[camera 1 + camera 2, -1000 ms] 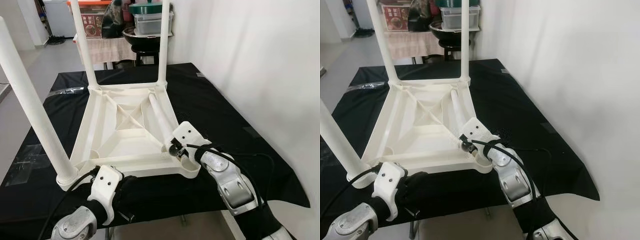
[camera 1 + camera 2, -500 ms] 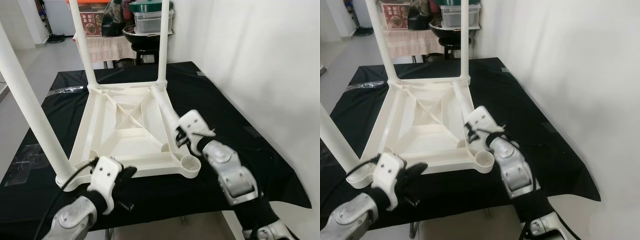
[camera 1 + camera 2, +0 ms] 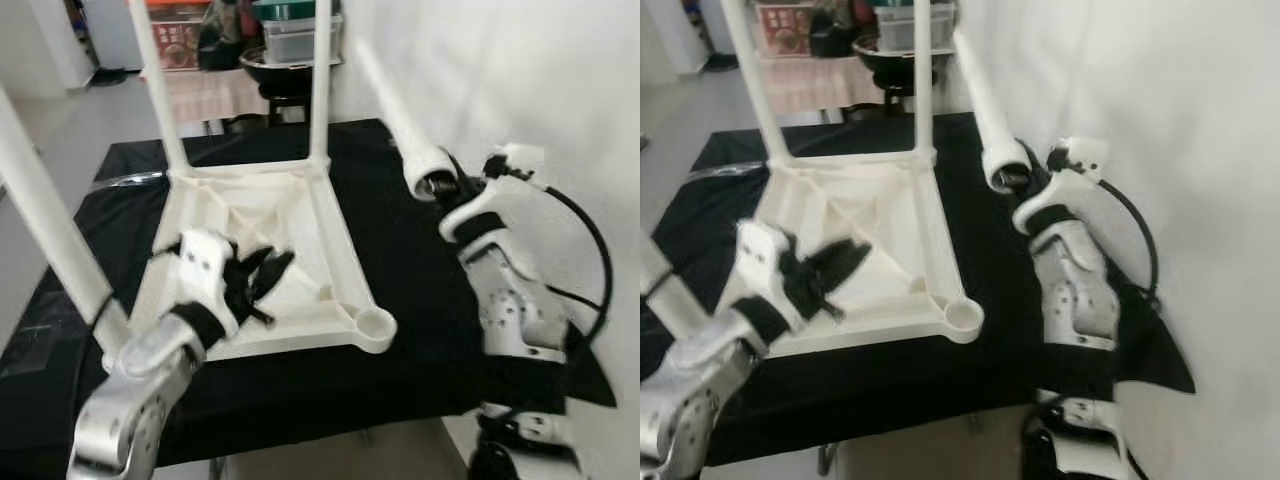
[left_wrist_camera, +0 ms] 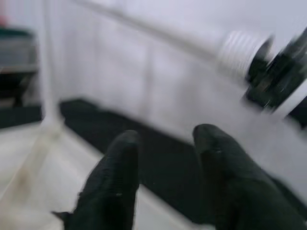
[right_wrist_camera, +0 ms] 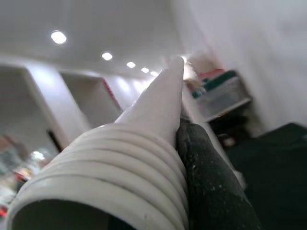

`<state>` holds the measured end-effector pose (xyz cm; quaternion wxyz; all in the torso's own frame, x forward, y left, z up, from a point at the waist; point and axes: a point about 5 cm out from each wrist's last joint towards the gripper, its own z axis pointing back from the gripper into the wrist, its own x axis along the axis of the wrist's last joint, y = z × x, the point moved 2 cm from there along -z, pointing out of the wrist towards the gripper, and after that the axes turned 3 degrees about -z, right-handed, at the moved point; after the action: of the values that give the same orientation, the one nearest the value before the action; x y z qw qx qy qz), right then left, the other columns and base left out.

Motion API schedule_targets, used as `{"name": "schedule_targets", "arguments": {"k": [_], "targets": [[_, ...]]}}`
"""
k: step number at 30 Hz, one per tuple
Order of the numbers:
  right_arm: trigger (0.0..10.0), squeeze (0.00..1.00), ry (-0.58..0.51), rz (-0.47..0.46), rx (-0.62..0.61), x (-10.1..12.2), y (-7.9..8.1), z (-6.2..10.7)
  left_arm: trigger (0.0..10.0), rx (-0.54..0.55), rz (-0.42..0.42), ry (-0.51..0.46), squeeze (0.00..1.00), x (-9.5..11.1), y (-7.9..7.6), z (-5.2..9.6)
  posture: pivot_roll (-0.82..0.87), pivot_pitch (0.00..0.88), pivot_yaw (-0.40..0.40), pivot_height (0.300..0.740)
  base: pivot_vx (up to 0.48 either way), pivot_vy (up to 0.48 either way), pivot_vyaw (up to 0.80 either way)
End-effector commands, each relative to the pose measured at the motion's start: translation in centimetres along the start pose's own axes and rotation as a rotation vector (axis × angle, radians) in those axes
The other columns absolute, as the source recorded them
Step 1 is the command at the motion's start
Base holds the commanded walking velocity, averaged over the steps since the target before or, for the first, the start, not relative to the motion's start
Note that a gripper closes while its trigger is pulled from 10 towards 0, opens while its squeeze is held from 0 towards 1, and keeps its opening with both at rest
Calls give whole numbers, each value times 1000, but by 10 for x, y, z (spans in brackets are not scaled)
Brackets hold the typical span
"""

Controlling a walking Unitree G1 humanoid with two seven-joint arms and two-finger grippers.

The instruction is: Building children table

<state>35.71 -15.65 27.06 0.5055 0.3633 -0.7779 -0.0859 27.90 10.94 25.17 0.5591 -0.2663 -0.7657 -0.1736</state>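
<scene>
Gripping white ribbed-end leg (image 3: 395, 110), right tool (image 3: 447, 186); left tool (image 3: 262, 277) spread over upturned tabletop (image 3: 300, 215).

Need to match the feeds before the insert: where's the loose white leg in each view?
Left eye: loose leg upper right, raised and slanting.
Right eye: upper centre, same slant.
Left wrist: blurred, ribbed end near the top.
Right wrist: ribbed end in the foreground.
Shared landmark: right gripper clamped by the ribbed end.

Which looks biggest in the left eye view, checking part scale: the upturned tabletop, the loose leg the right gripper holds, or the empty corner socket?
1. Upturned tabletop.
2. Loose leg in the right gripper, though nearness may enlarge it.
3. Empty corner socket.
</scene>
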Motion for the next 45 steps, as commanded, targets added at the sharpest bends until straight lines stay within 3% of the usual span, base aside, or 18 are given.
{"name": "schedule_targets", "arguments": {"k": [1, 2, 4, 9, 12, 16, 20, 28, 36, 38, 39, 40, 45], "targets": [[10000, 0, -77, -185, 92, 9, 10, 2, 10000, -63, 73, -49, 1000, 11, -5, -4, -37, 0, -5, 740, 0, 0, 0], [10000, 0, -77, -185, 92, 9, 10, 2, 10000, -63, 73, -49, 1000, 11, -5, -4, -37, 0, -5, 740, 0, 0, 0], [10000, 0, -147, -432, 331, 12, 32, 17, 10000, -146, 211, -189, 1000, 42, -9, -18, -34, 0, 0, 740, 0, 0, 0], [10000, 0, -208, -531, 430, 22, 36, 25, 10000, -163, 256, -223, 1000, 53, -7, -21, -31, 0, 7, 740, 0, 0, 0], [10000, 0, -238, -595, 538, 33, 42, 33, 10000, -180, 326, -270, 1000, 63, -6, -24, -34, 0, 10, 740, 0, 0, 0], [10000, 0, -39, -514, 835, 20, 73, 62, 10000, -239, 484, -373, 1000, 86, -6, -24, -35, 0, 13, 740, 0, 0, 0], [10000, 0, 36, -470, 900, 13, 79, 70, 10000, -276, 537, -406, 1000, 95, -7, -22, -36, 0, 13, 740, 0, 0, 0], [10000, 0, 195, -440, 995, -7, 90, 83, 10000, -436, 625, -459, 1000, 109, -23, -10, -36, 0, 8, 740, 0, 0, 0], [10000, 0, 220, -431, 999, -11, 87, 84, 10000, -559, 641, -459, 1000, 115, -32, 2, -35, 0, 5, 740, 0, 0, 0], [10000, 0, 248, -417, 1014, -13, 86, 86, 10000, -564, 635, -450, 333, 116, -30, 6, -33, 0, 2, 740, 0, 0, 0], [10000, 0, 248, -417, 1014, -13, 86, 86, 10000, -564, 635, -450, 333, 116, -30, 6, -33, 0, 2, 740, 0, 0, 0], [10000, 0, 256, -414, 1011, -15, 86, 85, 10000, -564, 617, -444, 0, 116, -28, 9, -32, 0, 2, 740, 0, 0, 0], [10000, 0, 255, -413, 1012, -17, 86, 85, 10000, -606, 605, -426, 0, 117, -30, 16, -32, 0, 2, 740, 0, 0, 0]]}}
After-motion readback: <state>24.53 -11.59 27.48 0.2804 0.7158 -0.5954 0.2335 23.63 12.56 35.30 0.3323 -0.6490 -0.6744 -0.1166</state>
